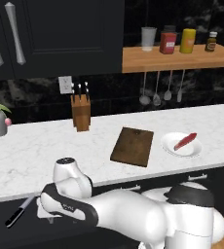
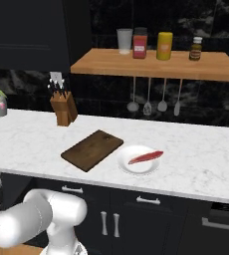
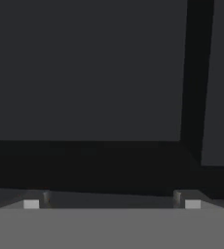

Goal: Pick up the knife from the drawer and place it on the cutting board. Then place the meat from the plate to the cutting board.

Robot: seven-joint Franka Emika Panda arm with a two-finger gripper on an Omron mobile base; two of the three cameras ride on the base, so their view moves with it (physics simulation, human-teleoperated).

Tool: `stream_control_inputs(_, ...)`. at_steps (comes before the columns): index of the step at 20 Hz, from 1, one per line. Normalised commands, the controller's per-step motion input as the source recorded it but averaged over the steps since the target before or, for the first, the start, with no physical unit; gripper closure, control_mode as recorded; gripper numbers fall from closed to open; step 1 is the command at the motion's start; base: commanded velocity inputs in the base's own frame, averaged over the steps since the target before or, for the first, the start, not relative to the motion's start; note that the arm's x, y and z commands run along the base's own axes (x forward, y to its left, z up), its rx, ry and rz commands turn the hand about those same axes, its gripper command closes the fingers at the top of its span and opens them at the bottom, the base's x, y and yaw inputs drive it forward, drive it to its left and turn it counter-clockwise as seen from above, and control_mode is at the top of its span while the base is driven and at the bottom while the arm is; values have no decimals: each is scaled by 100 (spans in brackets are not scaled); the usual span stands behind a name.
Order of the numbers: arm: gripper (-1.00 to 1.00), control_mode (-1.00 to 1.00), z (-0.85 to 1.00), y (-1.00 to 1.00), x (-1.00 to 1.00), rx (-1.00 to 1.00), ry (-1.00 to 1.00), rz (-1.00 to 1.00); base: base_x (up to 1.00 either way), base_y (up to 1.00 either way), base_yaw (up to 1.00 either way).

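knife (image 1: pixel 19 210) – lying below the tabletop (image 1: pixel 36 151) front edge, at lower left beside the arm's hand | jaws – seemingly spread apart, tips barely showing, cannot tell for sure | cutting board (image 1: pixel 132 146) lying bare near the front edge | plate (image 1: pixel 181 145) sitting just right of it, holding the meat (image 1: pixel 185 141)

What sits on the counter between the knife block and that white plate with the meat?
The cutting board lies between the knife block and the plate, clear in both base views.
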Motion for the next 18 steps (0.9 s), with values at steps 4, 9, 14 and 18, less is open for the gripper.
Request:
stream_control_inputs(4, -100, -100, -44, 5, -5, -4, 12, 0, 0, 0, 0)
stream_control_inputs(9, -100, -100, -31, 18, -5, -7, 13, 0, 0, 0, 0)
stream_control_inputs(14, -100, -100, -15, 42, -42, -8, 14, 0, 0, 0, 0)
stream_control_inputs(18, -100, -100, -16, 46, -95, -1, 14, 0, 0, 0, 0)
